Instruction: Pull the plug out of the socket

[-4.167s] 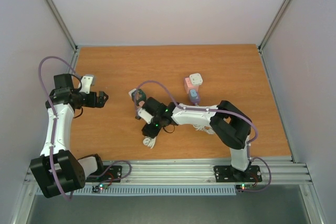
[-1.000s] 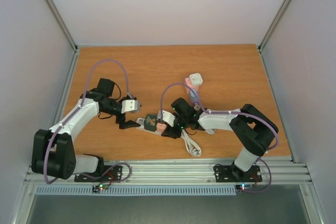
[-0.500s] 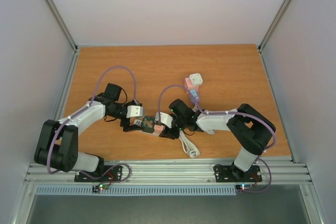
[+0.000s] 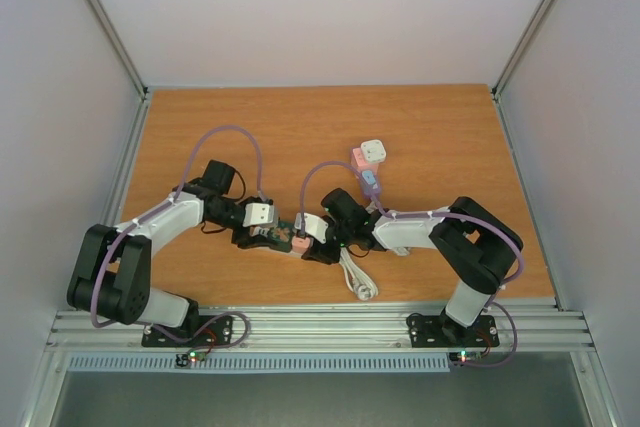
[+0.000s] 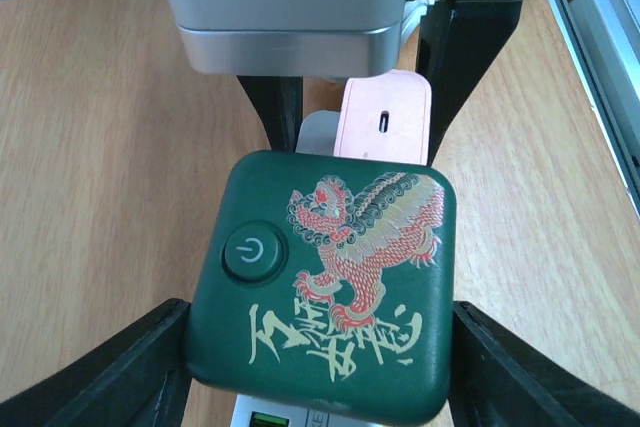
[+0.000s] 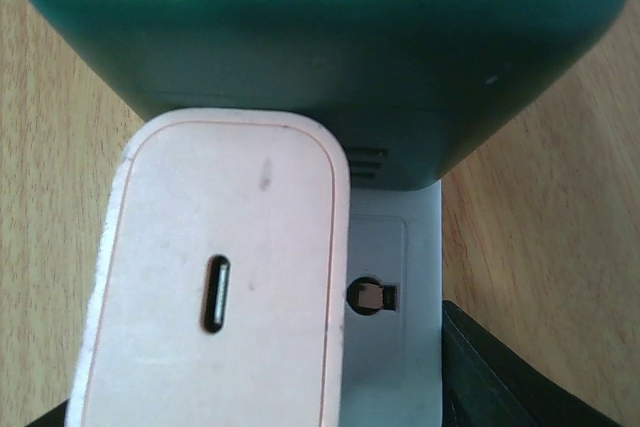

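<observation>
Square green plug (image 5: 325, 282), rounded at the corners and glossy, printed with a red-and-cream dragon above cream characters, a round power button at 9 o'clock on its face. Seated upright on a white socket strip (image 6: 390, 297), overhanging it on both long sides. At its 12 o'clock in the left wrist view, touching or nearly so, a pale pink plug (image 5: 383, 117) with a single slot port in its top, also standing on the strip. In the overhead view, both at about 7 o'clock from the middle of the wooden table (image 4: 450, 127), near the front edge.

Left gripper (image 5: 325, 372) spread wide, black fingers (image 5: 125, 377) flanking the green plug at its 3 and 9 o'clock; cannot tell whether touching its sides. Right gripper (image 5: 365, 137) set narrow across the strip at the pink plug, one finger (image 6: 500, 367) pressed against the strip's edge, the other mostly hidden under the pink plug.

White cable (image 4: 357, 280) trailing from the strip toward 5 o'clock, ending just short of the metal rail (image 4: 330, 319). Loose adapters (image 4: 366, 165) at 2 o'clock of the strip, apart from it. Broad bare wood toward 12 and 10 o'clock as far as the back wall (image 4: 320, 17), more at 3 o'clock beyond the right arm (image 4: 440, 222); little room at 6 o'clock before the rail.
</observation>
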Controlling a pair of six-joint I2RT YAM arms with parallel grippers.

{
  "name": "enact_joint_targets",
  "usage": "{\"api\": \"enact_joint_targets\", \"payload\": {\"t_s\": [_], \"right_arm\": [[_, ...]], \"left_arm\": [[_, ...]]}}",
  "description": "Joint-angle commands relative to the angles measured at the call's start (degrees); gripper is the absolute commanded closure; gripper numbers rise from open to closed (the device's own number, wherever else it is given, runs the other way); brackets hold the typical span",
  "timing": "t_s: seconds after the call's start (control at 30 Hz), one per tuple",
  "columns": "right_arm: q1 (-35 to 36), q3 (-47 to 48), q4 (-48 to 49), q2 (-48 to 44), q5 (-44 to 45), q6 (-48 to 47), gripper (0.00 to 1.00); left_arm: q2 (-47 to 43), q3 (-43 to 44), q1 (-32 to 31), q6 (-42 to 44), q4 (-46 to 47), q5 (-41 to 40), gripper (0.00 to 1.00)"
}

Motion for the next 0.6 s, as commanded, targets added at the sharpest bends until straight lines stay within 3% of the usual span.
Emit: {"api": "enact_joint_targets", "payload": {"t_s": [0.0, 0.23, 0.57], "right_arm": [[0.44, 0.99, 2.82, 1.38, 0.89, -0.66, 0.63], [0.44, 0.95, 3.57, 1.87, 2.27, -0.50, 0.63], [0.44, 1.16, 3.71, 2.41, 2.83, -0.20, 0.64]], "left_arm": [[0.28, -0.47, -0.19, 1.64, 0.85, 3.57, 0.37], [0.60, 0.34, -0.23, 2.98, -2.54, 3.87, 0.53], [-6.22, -2.69, -0.22, 0.11, 3.20, 3.92, 0.59]]}}
